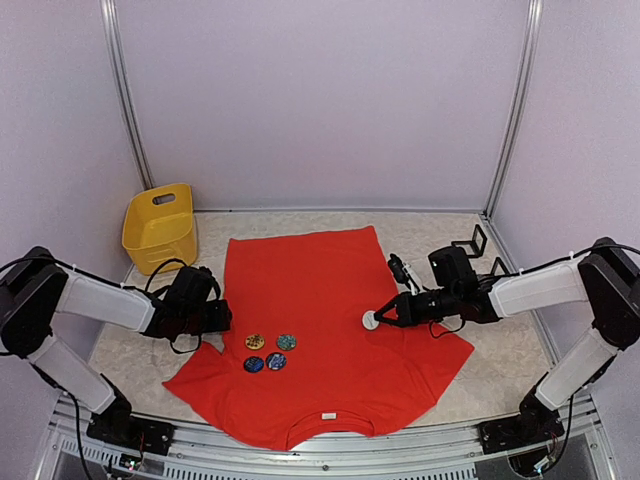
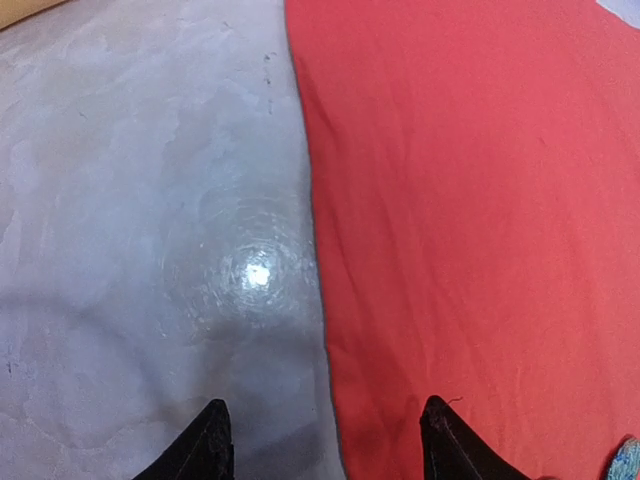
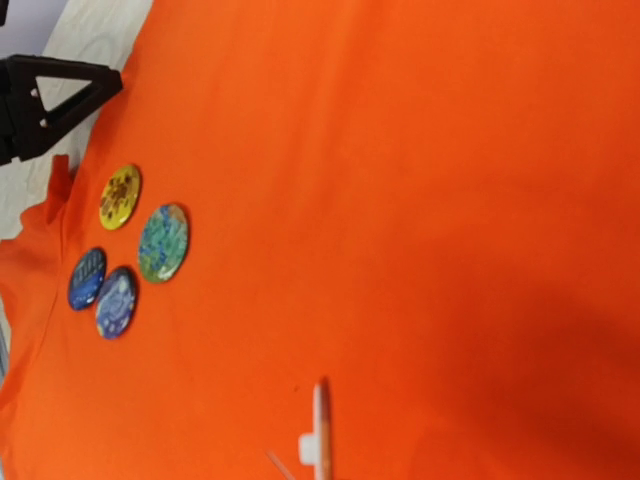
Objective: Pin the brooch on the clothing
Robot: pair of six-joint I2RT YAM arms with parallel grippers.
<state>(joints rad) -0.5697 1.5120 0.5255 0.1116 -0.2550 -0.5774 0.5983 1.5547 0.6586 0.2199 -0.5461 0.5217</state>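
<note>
A: Layout, largest first?
B: The worktop [image 1: 480, 370] carries the T-shirt [image 1: 320, 280], spread flat, with its neck label toward the arm bases and its hem toward the back wall. A yellow basket [image 1: 160, 228] stands off the far left corner, apart from the cloth.

A: Arms?
B: The left end effector [image 2: 325, 455] hovers at the shirt's left edge. Its fingers [image 2: 210, 445] stand part-way apart with nothing between them, one over bare worktop and the other over cloth. The right end effector [image 1: 384, 317] comes in from the right over the shirt's middle, closed tight on the brooch [image 1: 370, 320].

A: Small items?
B: Four lie on the cloth nearer the left arm: yellow badge [image 3: 120, 196], green badge [image 3: 163, 242], dark blue badge [image 3: 88, 278] and paler blue badge [image 3: 116, 302]. They are clustered, and the two blues touch or nearly touch. Whether they are pinned through cannot be told.

A: Which relation governs the coming move?
B: The brooch sits at the right fingertips, so the right arm is the one placed, with fabric directly beneath. In the right wrist view the disc shows edge-on and upright, and a thin pin slants off near its lower end. Judgement: the pin should enter the cloth shallowly along that slant. Whether pin and cloth touch cannot be told. The left arm is well apart from the brooch; its likely role is steadying the fabric.
</note>
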